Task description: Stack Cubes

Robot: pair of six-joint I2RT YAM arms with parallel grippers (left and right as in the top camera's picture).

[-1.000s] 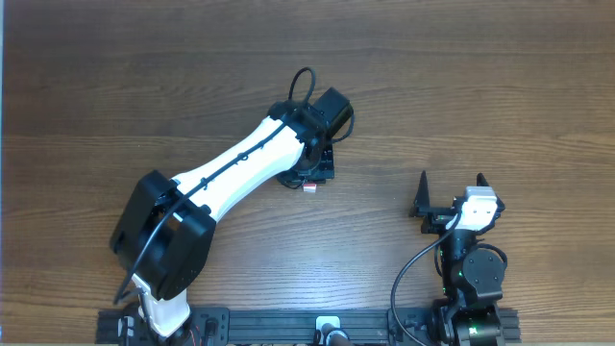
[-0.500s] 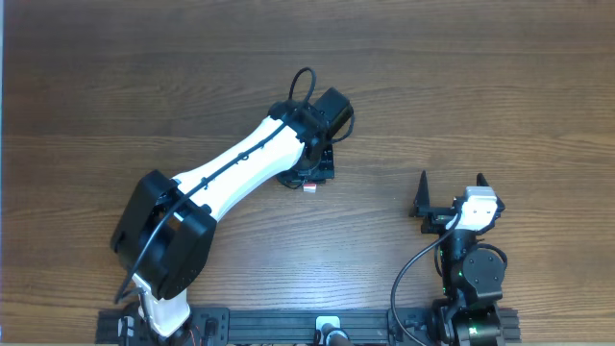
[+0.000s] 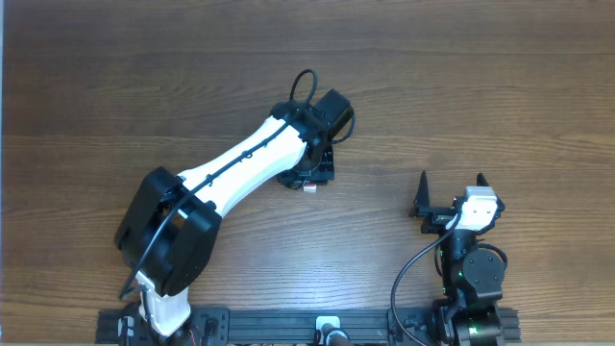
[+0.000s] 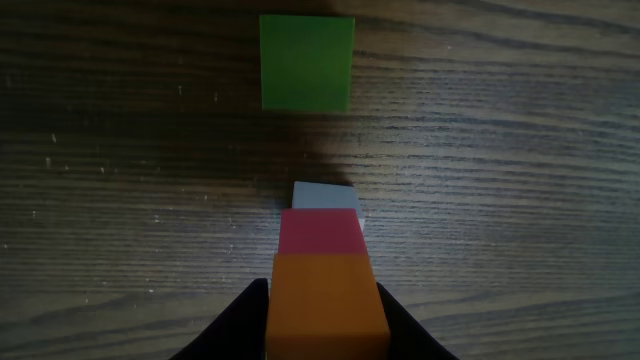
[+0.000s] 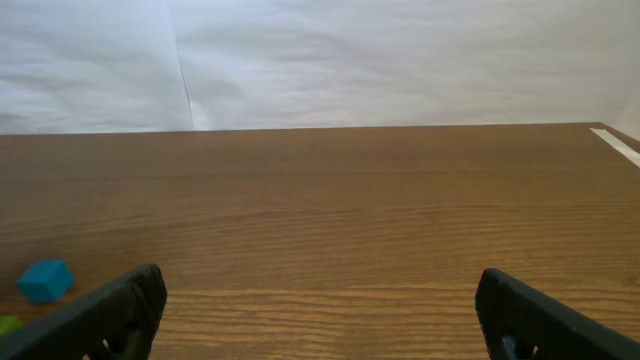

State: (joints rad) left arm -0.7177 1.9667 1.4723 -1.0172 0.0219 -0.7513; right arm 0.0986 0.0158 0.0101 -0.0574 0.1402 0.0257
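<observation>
A: Left gripper (image 4: pixel 322 290) state?

B: Clenched on the orange cube (image 4: pixel 326 305). One finger is on each side face.

A: Where is that cube?

B: On top of the stack, near the middle of the table (image 3: pixel 500 86). The left wrist view looks down the stack: orange cube nearest, red cube (image 4: pixel 321 232) under it, grey cube (image 4: pixel 324 196) lowest, on the wood. Each lower cube peeks out on the same side. Can't tell if the orange cube is seated on the red cube or just above it.

A: Other cubes?

B: Green cube (image 4: pixel 306 62) lies flat on the table beyond the stack, apart from it. Blue cube (image 5: pixel 45 280) is on the table too, far off to one side in the right wrist view.

A: Right arm?

B: Folded back close to its base, at the right of the top view. Right gripper (image 3: pixel 451 187) is released, fingers spread wide, well apart from the stack.

A: Stack in the top view?

B: Mostly covered by the left wrist. A small red and pale bit pokes out at the gripper's near edge.
</observation>
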